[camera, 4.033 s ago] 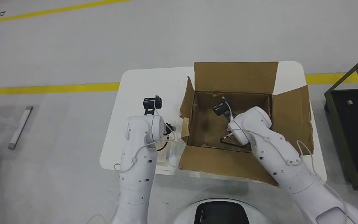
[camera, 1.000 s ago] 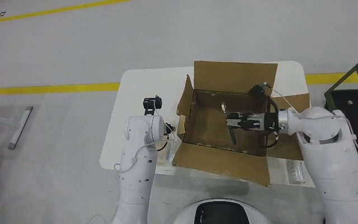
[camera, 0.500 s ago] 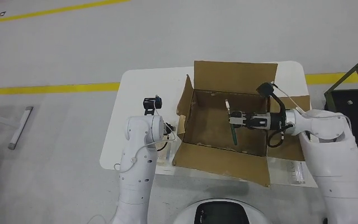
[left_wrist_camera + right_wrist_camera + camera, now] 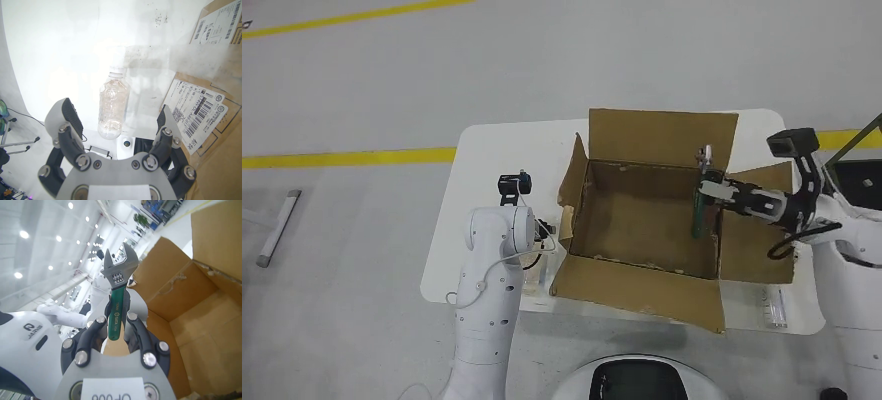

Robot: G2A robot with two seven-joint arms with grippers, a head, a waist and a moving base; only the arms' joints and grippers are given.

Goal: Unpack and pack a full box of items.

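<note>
My right hand (image 4: 117,303) is shut tight on the green handle of the wrench (image 4: 115,315), so it cannot slip. The metal end sticks out past my hand. I hold the wrench up over the edge of the box (image 4: 637,285), I think to take it out and unpack it. My left hand (image 4: 118,115) is wide open and holds nothing. The bottle (image 4: 113,106) lies on the table (image 4: 56,47) right under that open hand, next to the box. I am not touching it.
</note>
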